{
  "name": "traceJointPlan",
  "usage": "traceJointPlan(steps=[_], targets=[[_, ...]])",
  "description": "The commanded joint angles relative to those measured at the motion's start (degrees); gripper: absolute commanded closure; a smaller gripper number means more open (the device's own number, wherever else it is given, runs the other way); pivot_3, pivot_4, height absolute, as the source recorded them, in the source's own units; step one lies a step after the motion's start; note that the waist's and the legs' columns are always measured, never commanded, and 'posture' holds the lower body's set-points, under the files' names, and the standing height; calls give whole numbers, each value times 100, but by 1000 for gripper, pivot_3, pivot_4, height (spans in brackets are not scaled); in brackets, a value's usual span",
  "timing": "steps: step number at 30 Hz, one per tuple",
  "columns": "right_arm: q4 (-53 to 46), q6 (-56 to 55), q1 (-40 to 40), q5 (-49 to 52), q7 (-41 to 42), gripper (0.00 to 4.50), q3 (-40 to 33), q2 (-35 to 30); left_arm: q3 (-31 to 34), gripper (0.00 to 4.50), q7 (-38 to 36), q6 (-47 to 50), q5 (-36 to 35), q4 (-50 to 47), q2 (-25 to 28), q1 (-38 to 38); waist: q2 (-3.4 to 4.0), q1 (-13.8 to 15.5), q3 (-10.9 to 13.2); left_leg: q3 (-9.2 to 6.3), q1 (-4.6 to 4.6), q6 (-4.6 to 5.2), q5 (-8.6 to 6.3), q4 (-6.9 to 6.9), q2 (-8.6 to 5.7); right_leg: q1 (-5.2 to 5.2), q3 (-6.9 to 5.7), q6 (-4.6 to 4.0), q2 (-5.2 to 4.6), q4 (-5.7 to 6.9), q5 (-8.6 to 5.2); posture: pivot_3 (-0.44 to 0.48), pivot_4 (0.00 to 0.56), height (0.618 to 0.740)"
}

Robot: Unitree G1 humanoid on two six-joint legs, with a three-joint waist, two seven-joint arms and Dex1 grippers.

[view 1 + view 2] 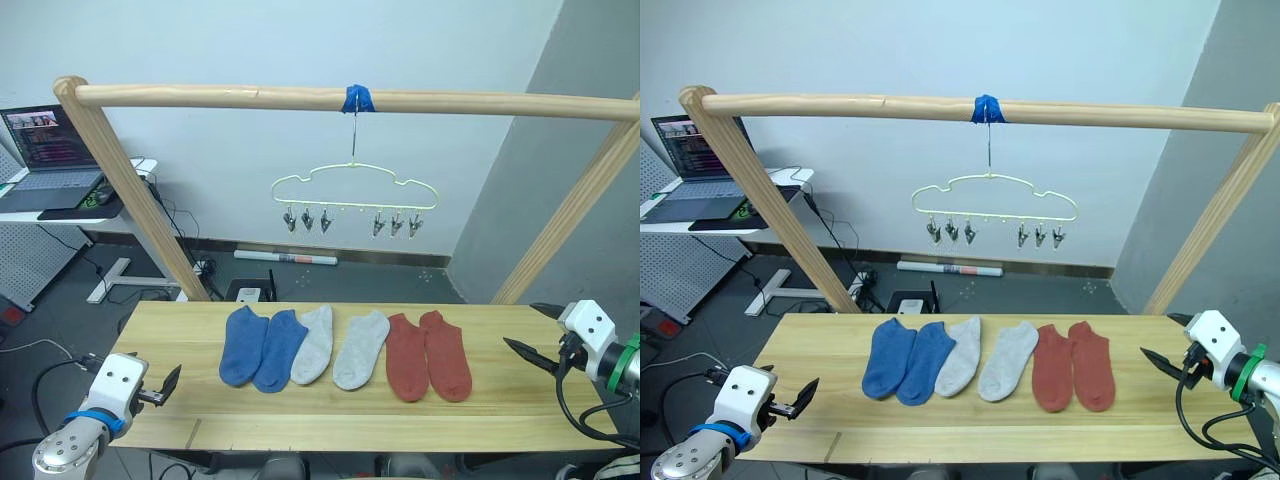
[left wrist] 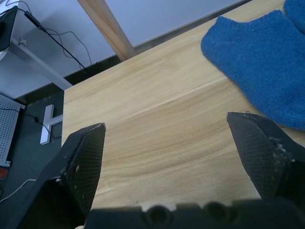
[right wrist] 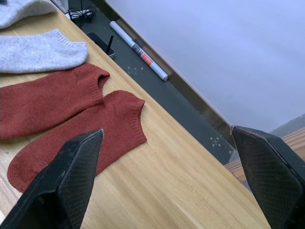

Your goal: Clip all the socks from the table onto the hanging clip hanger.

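A row of socks lies across the middle of the pale wood table (image 1: pixel 330 415): two blue (image 1: pixel 243 345), two light grey (image 1: pixel 361 348) and two rust red (image 1: pixel 445 354). Above and behind them the yellow-green clip hanger (image 1: pixel 354 190) hangs with nothing in its silver clips. My left gripper (image 1: pixel 166 388) is open and low at the table's left end, a hand's width left of the blue socks (image 2: pixel 257 57). At the right end my right gripper (image 1: pixel 522 326) is open, pointing toward the red socks (image 3: pixel 86 138) and apart from them.
The hanger's hook hangs from a round wooden beam (image 1: pixel 200 96) at a blue tape wrap (image 1: pixel 358 98). Slanted wooden posts (image 1: pixel 140 200) stand behind both table ends. A laptop (image 1: pixel 50 150) sits on a side desk at far left. A rolled sheet (image 1: pixel 285 258) lies on the floor.
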Motion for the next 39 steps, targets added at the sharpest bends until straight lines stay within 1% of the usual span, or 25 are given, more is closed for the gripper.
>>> traceJointPlan(steps=[1,4,8,13,20,24,28,30,33,35,36,39], targets=[[-27,-144,0,-48,-58,0,-136,-3,175,9,60,-105,-44,-112,36,-81,0,0,-1,0,0,0,0,0,0,0,0,0,0,0,0,4,23,740],[-14,-224,85,-96,-143,0,-137,59,129,9,167,-41,56,-110,60,-157,-6,8,-5,-1,0,0,0,0,0,0,0,-1,1,0,0,2,25,740],[17,-294,69,-227,-360,0,-156,136,6,9,-18,-542,75,-165,22,-97,-4,5,-6,2,0,0,0,0,0,0,3,0,1,0,0,0,29,740],[-44,-354,116,-329,-538,0,-132,183,-27,9,-165,-860,-11,-228,-81,-33,-3,1,-5,4,1,0,0,0,0,0,4,-2,1,0,-1,-9,39,740],[-91,-560,183,-423,-771,0,-199,276,64,9,-299,-873,-149,-125,-105,26,1,1,2,3,1,0,0,0,0,0,3,-13,3,0,-7,-12,50,740],[-263,-568,298,-344,-786,0,-259,257,22,9,-273,-803,-222,-207,-183,-15,8,0,22,2,1,0,0,0,2,1,5,-24,2,0,-13,-24,70,740],[-737,-471,440,-146,-687,0,-334,263,-191,9,-263,-445,-321,-584,-385,-185,17,-7,65,1,0,0,0,0,3,1,6,-26,2,0,-15,-46,87,740],[-1075,-253,478,39,-607,0,-339,272,-312,9,-244,-242,-395,-838,-498,-346,22,-8,114,0,0,1,1,4,5,3,8,-24,2,1,-14,-53,93,740],[-1935,291,488,416,-574,0,-235,294,-539,9,-180,132,-574,-1453,-682,-769,10,-10,186,-1,-2,1,1,16,6,5,7,-24,5,13,-14,-70,108,740],[-2303,554,489,540,-584,0,-199,308,-567,9,-142,297,-649,-1709,-749,-926,7,-14,215,-4,-7,1,1,24,8,4,5,-18,9,17,-11,-75,116,740],[-2558,753,426,637,-618,0,-123,337,-581,9,-76,466,-718,-1836,-798,-1064,7,-15,229,-4,-7,0,1,26,7,6,6,4,10,17,2,-78,123,740],[-3233,1240,218,864,-638,0,130,373,-537,9,150,980,-1031,-2137,-964,-1397,5,-68,336,-3,-9,0,1,25,8,4,7,6,10,16,3,-82,148,740]])
